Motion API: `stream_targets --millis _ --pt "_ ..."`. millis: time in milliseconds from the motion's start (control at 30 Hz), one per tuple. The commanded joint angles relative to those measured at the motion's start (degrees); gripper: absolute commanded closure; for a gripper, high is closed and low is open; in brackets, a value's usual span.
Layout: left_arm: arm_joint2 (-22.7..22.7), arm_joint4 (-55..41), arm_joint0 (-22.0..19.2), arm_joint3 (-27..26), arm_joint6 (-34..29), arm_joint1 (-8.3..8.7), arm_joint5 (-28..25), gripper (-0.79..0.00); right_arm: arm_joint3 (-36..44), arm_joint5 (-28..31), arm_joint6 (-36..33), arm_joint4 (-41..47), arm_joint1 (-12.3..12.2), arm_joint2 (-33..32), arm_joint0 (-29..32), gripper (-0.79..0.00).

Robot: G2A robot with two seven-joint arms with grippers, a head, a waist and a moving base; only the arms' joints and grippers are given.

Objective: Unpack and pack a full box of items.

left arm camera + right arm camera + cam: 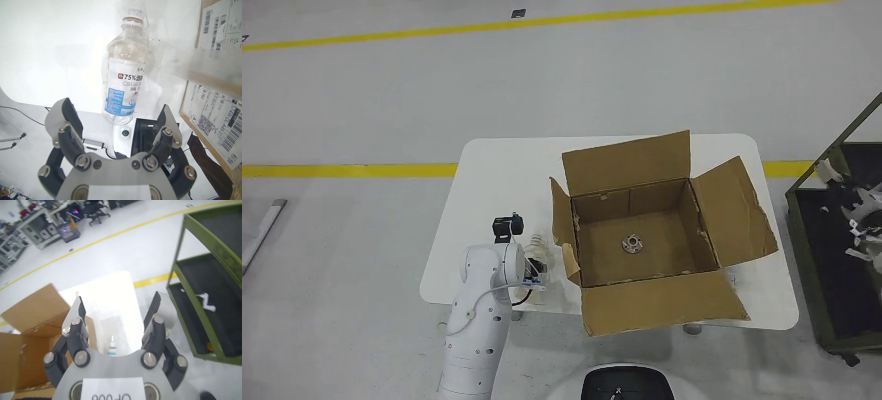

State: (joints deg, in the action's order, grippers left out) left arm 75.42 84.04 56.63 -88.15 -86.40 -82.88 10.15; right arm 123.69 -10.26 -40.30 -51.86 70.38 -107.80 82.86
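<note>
A clear bottle [123, 79] with a white cap and a white-and-blue label lies on the white table [492, 190], just left of the open cardboard box [632, 165]. My left gripper [116, 106] hangs open over the bottle's base end, a finger on each side, not touching it. In the top view this gripper [534, 262] sits by the box's left wall. A small round metal part [631, 243] lies on the box floor. My right gripper [118, 296] is open and holds nothing, up beside the box [34, 313]. On the table right of the box stands a small spray bottle [112, 345].
The box's labelled outer wall [208, 113] stands close beside the bottle. All of its flaps are folded outward. A green cart [842, 250] with white scraps stands right of the table, also in the right wrist view [208, 294]. Bare tabletop lies to the left and behind.
</note>
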Motion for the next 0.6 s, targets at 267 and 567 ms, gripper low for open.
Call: stream_targets --millis 267,567 --pt "0.0 0.0 0.0 0.0 0.0 0.0 0.0 -0.785 -18.7 1.15 -8.98 -10.64 1.56 34.14 -19.61 0.0" --pt "0.0 0.0 0.0 0.0 0.0 0.0 0.0 -0.785 -43.71 -4.4 -17.28 -8.61 5.69 50.61 -35.66 0.0"
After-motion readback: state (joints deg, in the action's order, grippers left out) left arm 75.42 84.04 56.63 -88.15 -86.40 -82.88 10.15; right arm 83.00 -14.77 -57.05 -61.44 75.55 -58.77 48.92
